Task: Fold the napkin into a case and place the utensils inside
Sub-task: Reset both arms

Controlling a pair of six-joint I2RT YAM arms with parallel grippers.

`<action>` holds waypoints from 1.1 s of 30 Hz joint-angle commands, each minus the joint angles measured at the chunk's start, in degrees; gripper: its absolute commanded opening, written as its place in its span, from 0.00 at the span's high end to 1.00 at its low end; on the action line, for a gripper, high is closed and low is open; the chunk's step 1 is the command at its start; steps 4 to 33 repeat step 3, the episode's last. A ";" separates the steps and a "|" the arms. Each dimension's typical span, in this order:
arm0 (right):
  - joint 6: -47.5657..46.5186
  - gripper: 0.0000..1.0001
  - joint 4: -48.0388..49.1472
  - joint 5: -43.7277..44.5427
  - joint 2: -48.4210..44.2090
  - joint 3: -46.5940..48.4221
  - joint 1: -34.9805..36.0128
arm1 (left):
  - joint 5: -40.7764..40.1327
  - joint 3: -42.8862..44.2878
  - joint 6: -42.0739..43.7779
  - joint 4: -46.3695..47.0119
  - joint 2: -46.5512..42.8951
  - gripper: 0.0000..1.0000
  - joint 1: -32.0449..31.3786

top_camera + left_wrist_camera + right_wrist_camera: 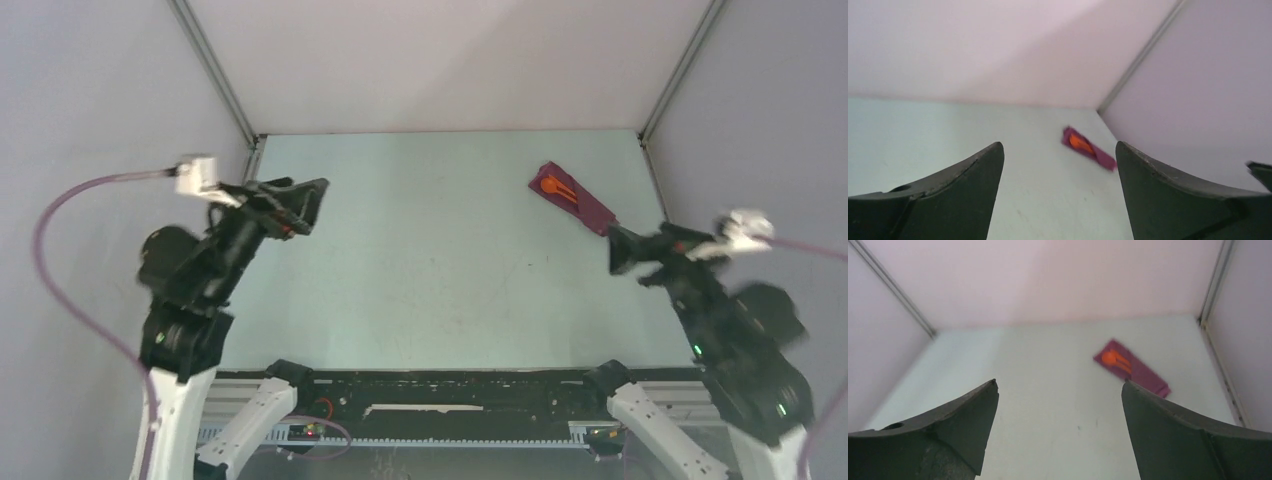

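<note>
The folded purple case (573, 198) lies near the table's (430, 270) far right corner with the orange utensils (556, 186) tucked in (spoon bowl peeking out), while the left gripper (315, 205) and right gripper (613, 250) hang wide and empty, so the job looks done and only parking the arms seems left.

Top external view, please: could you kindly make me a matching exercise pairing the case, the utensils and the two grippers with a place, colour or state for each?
Column one:
1. case
2. utensils
3. left gripper
4. right gripper

Column two:
A. orange-red, showing at the far end of the case
B. open, on the right side, the one nearer the case
C. plum-purple, lying flat at the far right of the table
D. open, over the left side, well away from the case

Pairs: 1-C, 2-A, 3-D, 4-B
</note>
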 commanded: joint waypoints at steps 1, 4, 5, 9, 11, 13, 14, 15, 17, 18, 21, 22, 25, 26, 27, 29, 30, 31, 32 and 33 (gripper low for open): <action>1.98 0.00 4.79 4.82 -9.69 -0.77 0.38 | -10.50 6.67 7.47 -5.72 -3.47 0.11 0.11; 5.16 0.01 1.49 7.90 -7.73 0.92 0.47 | -11.68 8.89 8.45 -7.30 -3.77 0.11 0.06; 5.16 0.01 1.49 7.90 -7.73 0.92 0.47 | -11.68 8.89 8.45 -7.30 -3.77 0.11 0.06; 5.16 0.01 1.49 7.90 -7.73 0.92 0.47 | -11.68 8.89 8.45 -7.30 -3.77 0.11 0.06; 5.16 0.01 1.49 7.90 -7.73 0.92 0.47 | -11.68 8.89 8.45 -7.30 -3.77 0.11 0.06; 5.16 0.01 1.49 7.90 -7.73 0.92 0.47 | -11.68 8.89 8.45 -7.30 -3.77 0.11 0.06; 5.16 0.01 1.49 7.90 -7.73 0.92 0.47 | -11.68 8.89 8.45 -7.30 -3.77 0.11 0.06; 5.16 0.01 1.49 7.90 -7.73 0.92 0.47 | -11.68 8.89 8.45 -7.30 -3.77 0.11 0.06; 5.16 0.01 1.49 7.90 -7.73 0.92 0.47 | -11.68 8.89 8.45 -7.30 -3.77 0.11 0.06; 5.16 0.01 1.49 7.90 -7.73 0.92 0.47 | -11.68 8.89 8.45 -7.30 -3.77 0.11 0.06; 5.16 0.01 1.49 7.90 -7.73 0.92 0.47 | -11.68 8.89 8.45 -7.30 -3.77 0.11 0.06; 5.16 0.01 1.49 7.90 -7.73 0.92 0.47 | -11.68 8.89 8.45 -7.30 -3.77 0.11 0.06; 5.16 0.01 1.49 7.90 -7.73 0.92 0.47 | -11.68 8.89 8.45 -7.30 -3.77 0.11 0.06; 5.16 0.01 1.49 7.90 -7.73 0.92 0.47 | -11.68 8.89 8.45 -7.30 -3.77 0.11 0.06; 5.16 0.01 1.49 7.90 -7.73 0.92 0.47 | -11.68 8.89 8.45 -7.30 -3.77 0.11 0.06; 5.16 0.01 1.49 7.90 -7.73 0.92 0.47 | -11.68 8.89 8.45 -7.30 -3.77 0.11 0.06; 5.16 0.01 1.49 7.90 -7.73 0.92 0.47 | -11.68 8.89 8.45 -7.30 -3.77 0.11 0.06; 5.16 0.01 1.49 7.90 -7.73 0.92 0.47 | -11.68 8.89 8.45 -7.30 -3.77 0.11 0.06; 5.16 0.01 1.49 7.90 -7.73 0.92 0.47 | -11.68 8.89 8.45 -7.30 -3.77 0.11 0.06; 5.16 0.01 1.49 7.90 -7.73 0.92 0.47 | -11.68 8.89 8.45 -7.30 -3.77 0.11 0.06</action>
